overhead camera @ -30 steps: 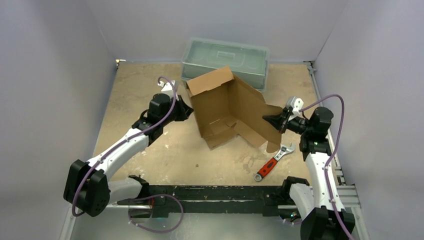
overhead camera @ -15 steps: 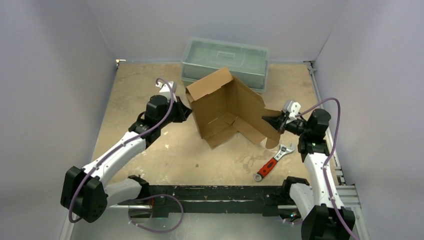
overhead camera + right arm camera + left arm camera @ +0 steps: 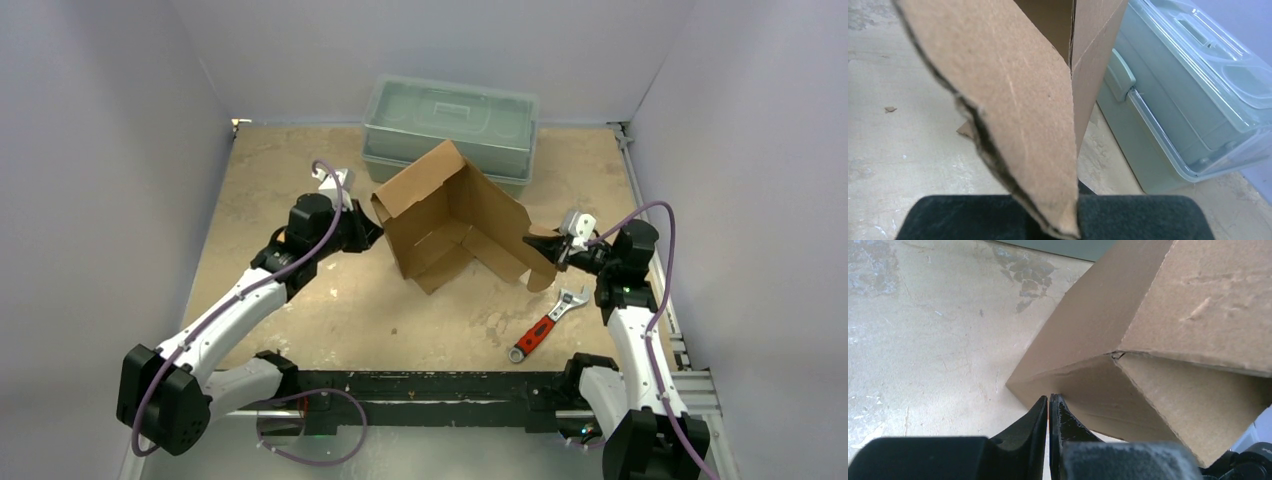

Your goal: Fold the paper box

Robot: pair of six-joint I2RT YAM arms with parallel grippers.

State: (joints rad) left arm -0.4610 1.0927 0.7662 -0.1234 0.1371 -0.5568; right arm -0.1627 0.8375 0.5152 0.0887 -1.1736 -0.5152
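Right fingers (image 3: 1133,215) clamped on a flap of the paper box (image 3: 450,215), which stands half-open at the middle of the scuffed tan bench (image 3: 260,180); grey walls around. Left fingers (image 3: 1038,422) together, empty, just beside the box's left wall. Both arms reach inward. Grey-green toolbox (image 3: 450,120) behind the box; red-handled wrench (image 3: 545,325) near the right arm.

Grey-green toolbox (image 3: 452,118); red-handled wrench (image 3: 545,325) on table (image 3: 300,160)

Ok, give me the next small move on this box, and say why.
Probably push the left gripper rightward against the near wall of the paper box to fold it inward. The right gripper is shut on the opposite flap, anchoring that side, while the left one is shut, holds nothing, and has its tips at that wall.
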